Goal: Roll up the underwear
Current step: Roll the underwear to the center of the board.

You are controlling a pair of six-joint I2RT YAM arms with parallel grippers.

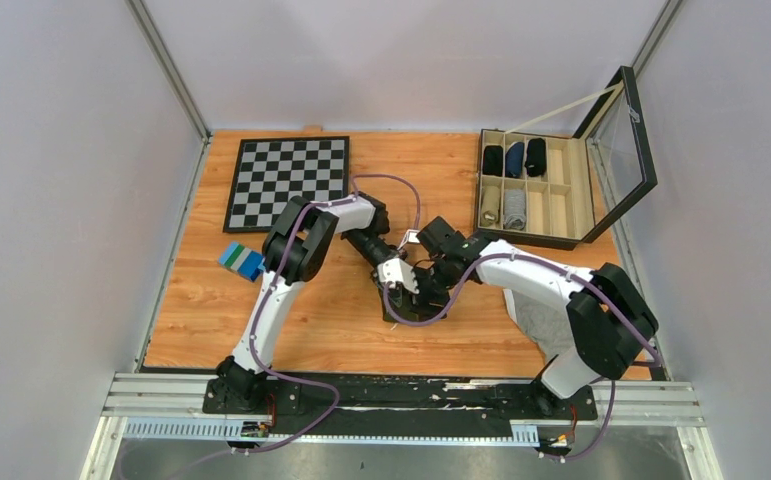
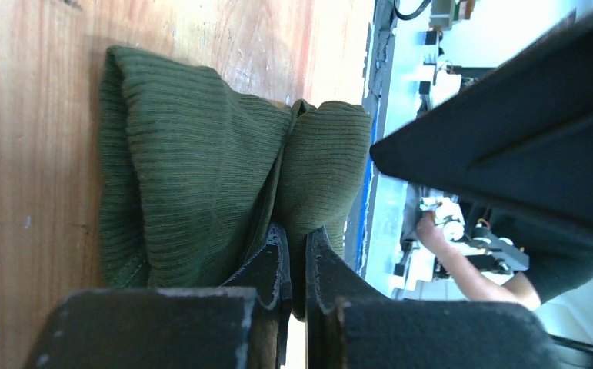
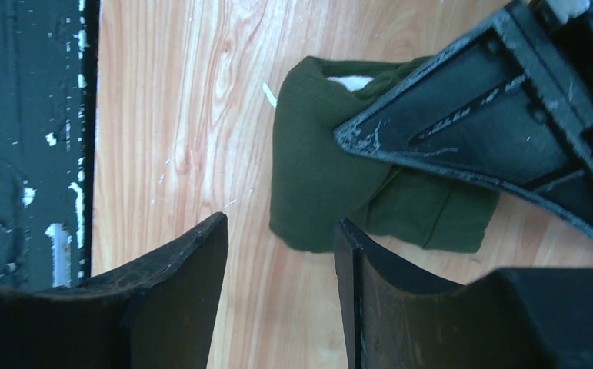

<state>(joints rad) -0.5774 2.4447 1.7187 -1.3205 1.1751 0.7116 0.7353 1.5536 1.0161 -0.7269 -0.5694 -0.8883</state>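
The dark green ribbed underwear (image 2: 201,169) lies folded and bunched on the wooden table, near its front edge. My left gripper (image 2: 298,240) is shut on a fold of the cloth at its near side. In the right wrist view the underwear (image 3: 316,177) lies just beyond my right gripper (image 3: 280,224), which is open and empty, its right finger at the cloth's edge. The left gripper's black finger (image 3: 470,131) crosses over the cloth there. In the top view both grippers, left (image 1: 399,283) and right (image 1: 429,280), meet over the underwear (image 1: 394,308), which they mostly hide.
A chessboard (image 1: 287,182) lies at the back left. An open organizer box (image 1: 536,188) with rolled garments stands at the back right. A blue-green object (image 1: 241,261) sits by the left arm. A pale cloth (image 1: 541,315) lies under the right arm.
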